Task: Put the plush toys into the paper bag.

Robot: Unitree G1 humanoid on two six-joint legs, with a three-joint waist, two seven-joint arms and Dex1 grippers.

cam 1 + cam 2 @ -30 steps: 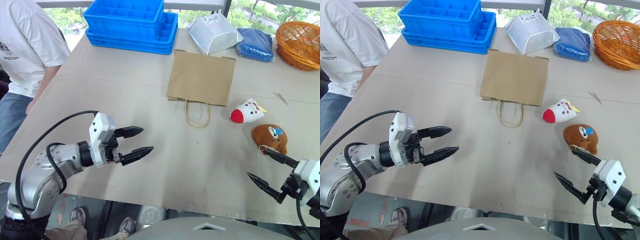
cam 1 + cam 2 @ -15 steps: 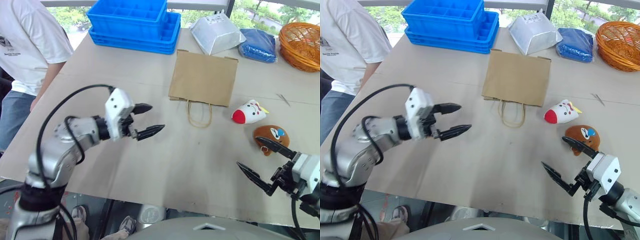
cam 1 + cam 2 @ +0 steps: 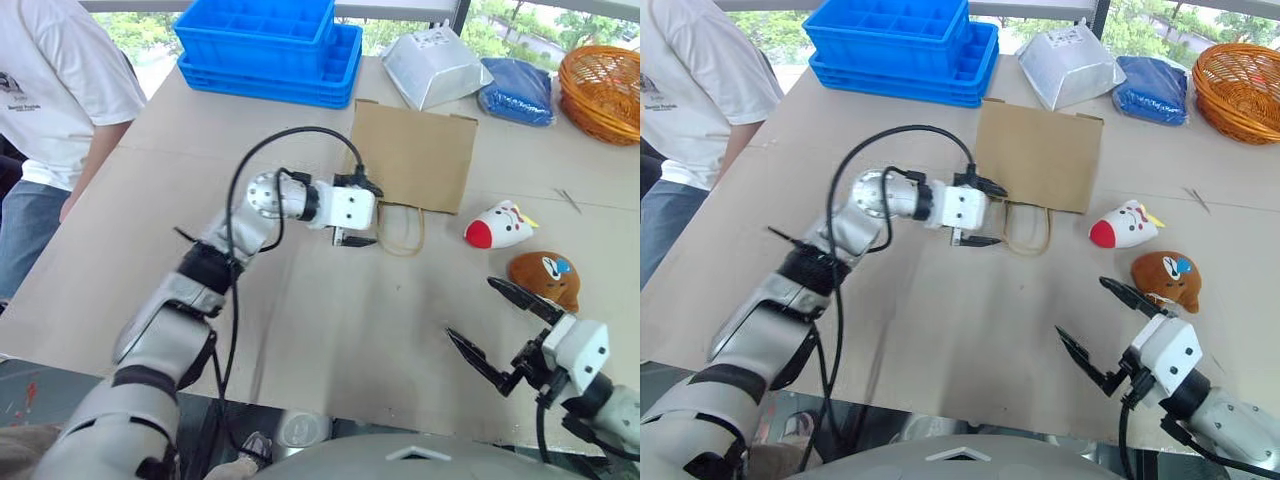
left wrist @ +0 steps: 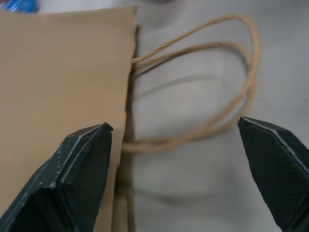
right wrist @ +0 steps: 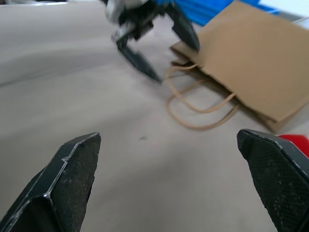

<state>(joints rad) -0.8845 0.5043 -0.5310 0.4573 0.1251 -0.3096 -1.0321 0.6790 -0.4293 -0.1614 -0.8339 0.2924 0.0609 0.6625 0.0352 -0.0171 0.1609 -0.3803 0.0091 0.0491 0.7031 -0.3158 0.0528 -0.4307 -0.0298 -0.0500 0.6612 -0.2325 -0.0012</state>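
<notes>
The brown paper bag point(image 3: 410, 155) lies flat on the table, its cord handles point(image 3: 400, 230) pointing toward me. My left gripper point(image 3: 368, 213) is open at the bag's near left corner, one finger over the paper edge and the other beside the handles. The left wrist view has the bag's mouth edge point(image 4: 126, 96) and handles point(image 4: 231, 96) between those fingers point(image 4: 82, 169). The white plush toy with a red end point(image 3: 497, 225) and the brown plush toy point(image 3: 543, 278) lie to the right of the bag. My right gripper point(image 3: 472, 308) is open and empty, near the brown toy.
Stacked blue crates point(image 3: 265, 45), a silver foil pouch point(image 3: 430, 65), a blue packet point(image 3: 515, 88) and a wicker basket point(image 3: 600, 85) line the far edge. A person in a white shirt point(image 3: 55, 90) stands at the table's left side.
My left arm has swung forward and to the right, from the table's near left to the bag's mouth, and its wrist has rolled. The right gripper has shifted a little left.
</notes>
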